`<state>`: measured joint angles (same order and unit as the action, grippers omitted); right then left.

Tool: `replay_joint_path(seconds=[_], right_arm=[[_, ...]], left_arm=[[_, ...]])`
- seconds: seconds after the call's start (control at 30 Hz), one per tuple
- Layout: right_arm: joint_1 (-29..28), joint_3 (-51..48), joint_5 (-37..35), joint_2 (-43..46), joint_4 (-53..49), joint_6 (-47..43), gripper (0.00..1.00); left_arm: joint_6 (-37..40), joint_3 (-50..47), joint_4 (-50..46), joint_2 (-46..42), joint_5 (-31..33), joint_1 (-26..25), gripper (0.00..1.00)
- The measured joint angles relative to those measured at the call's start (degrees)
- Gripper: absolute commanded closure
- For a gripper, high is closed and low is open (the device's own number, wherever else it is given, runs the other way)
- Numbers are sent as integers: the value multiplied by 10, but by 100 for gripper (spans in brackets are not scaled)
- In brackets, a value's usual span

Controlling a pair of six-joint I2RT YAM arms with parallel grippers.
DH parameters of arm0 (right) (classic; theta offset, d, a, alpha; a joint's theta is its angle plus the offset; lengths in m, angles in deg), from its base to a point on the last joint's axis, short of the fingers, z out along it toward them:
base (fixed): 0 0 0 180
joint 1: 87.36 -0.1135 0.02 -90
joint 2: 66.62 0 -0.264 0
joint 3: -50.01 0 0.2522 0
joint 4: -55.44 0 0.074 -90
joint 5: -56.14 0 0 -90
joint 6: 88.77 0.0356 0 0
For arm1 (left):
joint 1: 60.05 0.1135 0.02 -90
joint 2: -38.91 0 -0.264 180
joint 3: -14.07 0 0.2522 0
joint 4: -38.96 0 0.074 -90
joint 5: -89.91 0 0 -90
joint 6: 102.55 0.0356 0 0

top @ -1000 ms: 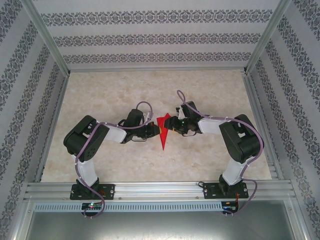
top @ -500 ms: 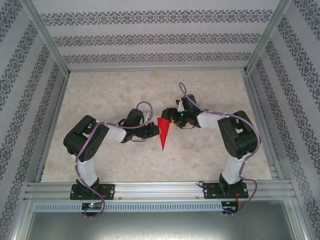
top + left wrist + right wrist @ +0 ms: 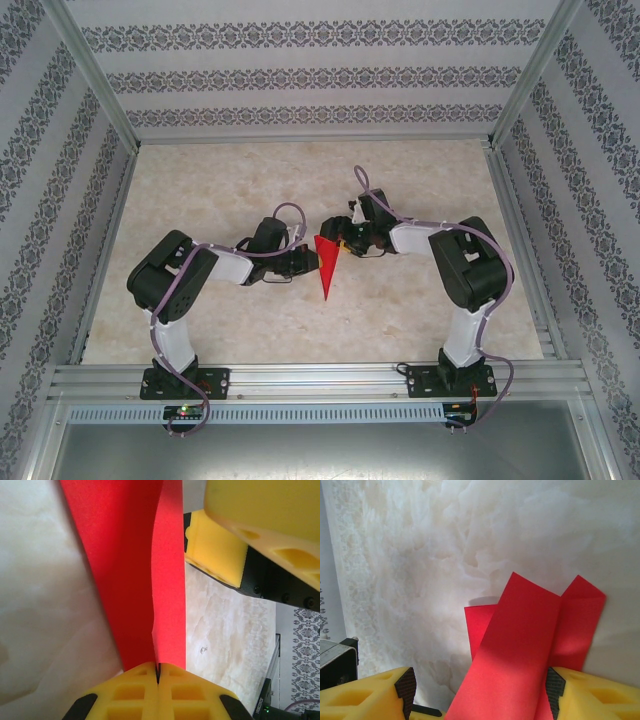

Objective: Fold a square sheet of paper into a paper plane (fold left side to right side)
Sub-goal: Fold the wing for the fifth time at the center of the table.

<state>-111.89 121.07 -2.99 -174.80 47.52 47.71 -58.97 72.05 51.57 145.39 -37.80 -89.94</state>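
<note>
Left fingers (image 3: 130, 695) are clamped shut on the red paper (image 3: 326, 268); right fingers (image 3: 365, 695) stand spread either side of its far end. Two arms, left arm (image 3: 180, 280) and right arm (image 3: 470, 270), elbows out, meet over the bench (image 3: 420, 330) middle. One paper, tip pointing near. Right wrist view reveals overlapping far flaps, too small to tell from above.

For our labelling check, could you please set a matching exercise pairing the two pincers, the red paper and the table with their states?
Things:
1. left pincer
2. right pincer
3. paper plane
4. table

States:
A. pale and marbled
B. open, a finger on either side of the red paper
C. shut on the red paper
D. red, tip pointing toward the arm bases

Pairs: 1-C, 2-B, 3-D, 4-A
</note>
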Motion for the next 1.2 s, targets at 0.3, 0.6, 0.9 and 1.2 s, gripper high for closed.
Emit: replay_joint_path(seconds=[0.3, 0.6, 0.9, 1.2], right_arm=[[-5, 22, -11, -7, -40, -19, 29], [-9, 26, -15, -7, -48, -32, 28], [5, 14, -35, 44, -89, -42, 29], [6, -3, -45, 95, -100, -50, 85]], left_arm=[[10, 13, -3, 19, 0, 0, 100], [11, 16, -3, 26, -1, 0, 100], [10, 16, -2, 28, -2, 0, 100], [10, 17, -3, 29, -4, 2, 100]])
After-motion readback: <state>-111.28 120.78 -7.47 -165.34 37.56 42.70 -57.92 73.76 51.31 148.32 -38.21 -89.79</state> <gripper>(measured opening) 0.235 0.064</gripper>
